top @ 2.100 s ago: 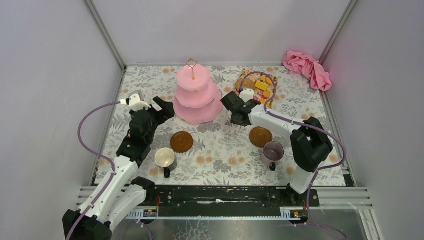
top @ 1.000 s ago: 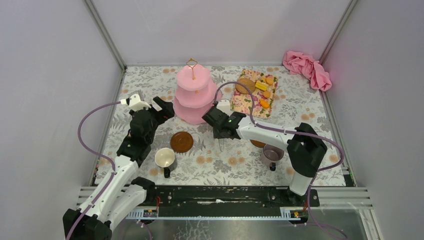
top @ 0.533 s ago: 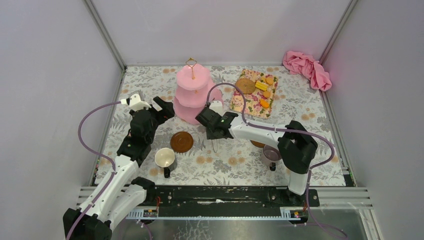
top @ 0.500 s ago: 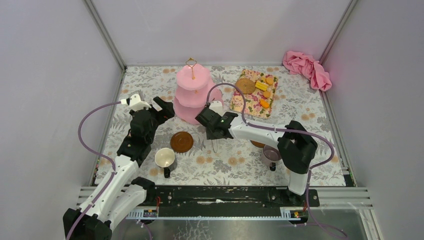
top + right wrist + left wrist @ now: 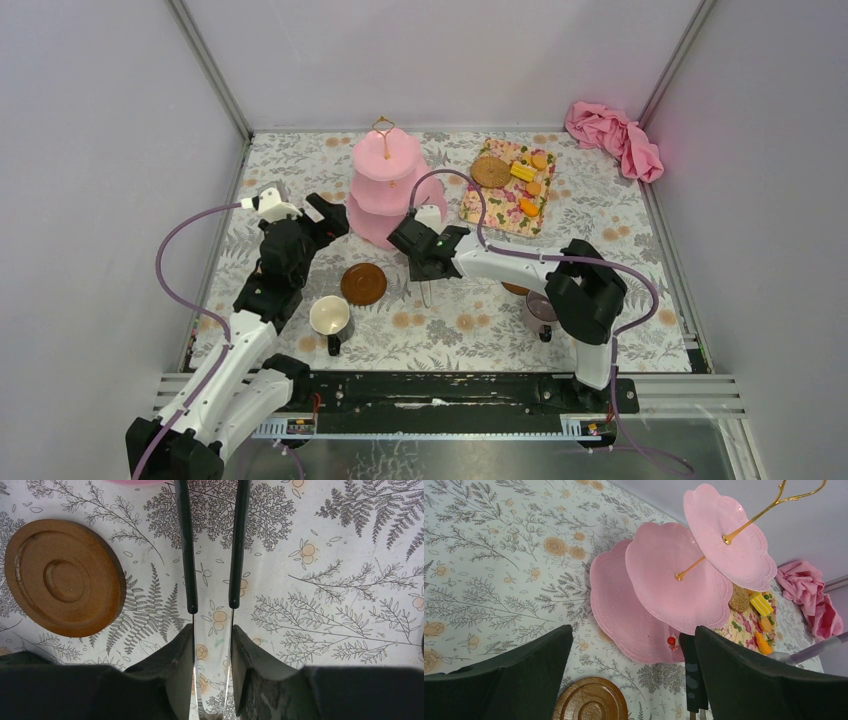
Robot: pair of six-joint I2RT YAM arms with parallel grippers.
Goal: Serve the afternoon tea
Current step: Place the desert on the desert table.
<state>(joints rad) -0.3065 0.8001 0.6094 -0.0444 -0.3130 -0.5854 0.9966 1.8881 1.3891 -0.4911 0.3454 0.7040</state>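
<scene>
The pink cake stand [image 5: 388,192] stands upright right in front of the left end effector [image 5: 305,207]. That one hangs with its fingers spread as wide as they go and nothing between them. From that wrist's camera the three tiers fill the gap between the fingers. One brown saucer [image 5: 363,284] lies on the bench [image 5: 460,330] closer in than the stand. The white mug [image 5: 330,316] sits back toward that arm's base, handle pointing at the near edge.

The right end effector [image 5: 425,268] is over the bench with the stand's bottom tier just ahead of it. Its fingers are pulled in narrow on the slim black tongs [image 5: 186,555], gripping the shiny metal part. The two black arms run out ahead, slightly apart, toward the pink rim.

In the left wrist view a small red-orange piece [image 5: 670,641] shows right by the tongs' tip at the bottom tier's edge. Can't tell if it's pinched or lying there. The same saucer lies to this end effector's left, near the tongs but not touching.

The orange and yellow biscuits [image 5: 528,185] lie on a flowery tray [image 5: 488,212], beyond it to the right. The purple mug [image 5: 541,306] and second saucer [image 5: 513,289] are behind it, mostly hidden by the right arm. A pink cloth [image 5: 615,135] is bunched in the far right corner.
</scene>
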